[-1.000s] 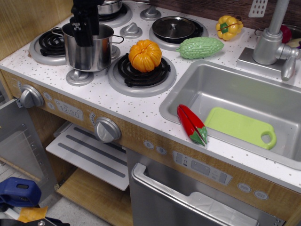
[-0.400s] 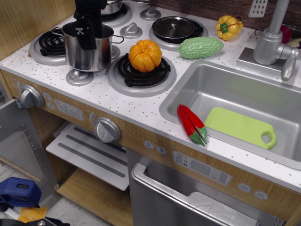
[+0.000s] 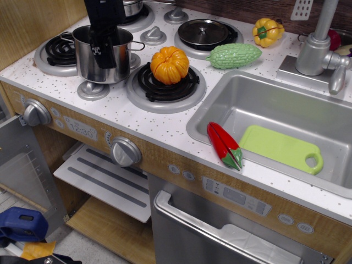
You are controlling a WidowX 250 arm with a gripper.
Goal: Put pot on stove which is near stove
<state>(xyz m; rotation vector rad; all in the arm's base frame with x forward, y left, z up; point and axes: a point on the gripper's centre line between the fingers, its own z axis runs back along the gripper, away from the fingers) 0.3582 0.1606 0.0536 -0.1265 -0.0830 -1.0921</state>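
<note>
Your claw (image 3: 103, 52) hangs over the near rim of the pot (image 3: 103, 58), its black fingers straddling the steel wall, one inside and one against the outside face; it looks clenched on the rim, though the contact itself is hard to make out. The pot stands upright on the white speckled tabletop (image 3: 159, 118), between the left stove (image 3: 58, 52) and the front burner (image 3: 165, 85), just behind a small grey knob (image 3: 92, 89). It overlaps the edge of the left stove but does not sit on its coil. You cannot see the bottom of the pot.

An orange pumpkin (image 3: 169, 64) sits on the front burner, close to the pot's right handle. Farther back, a shallow pan with a dark lid (image 3: 203, 32) rests on another burner; a green bitter gourd (image 3: 235, 55) and a yellow bell pepper (image 3: 267, 31) lie to the right of it.

The sink (image 3: 330, 176) holds a green cutting board (image 3: 281, 148), and a red chilli (image 3: 224, 146) leans over its front rim.

Compared with a second ago, your claw sits slightly lower and more to the right on the pot's wall; the pot is in the same place.
</note>
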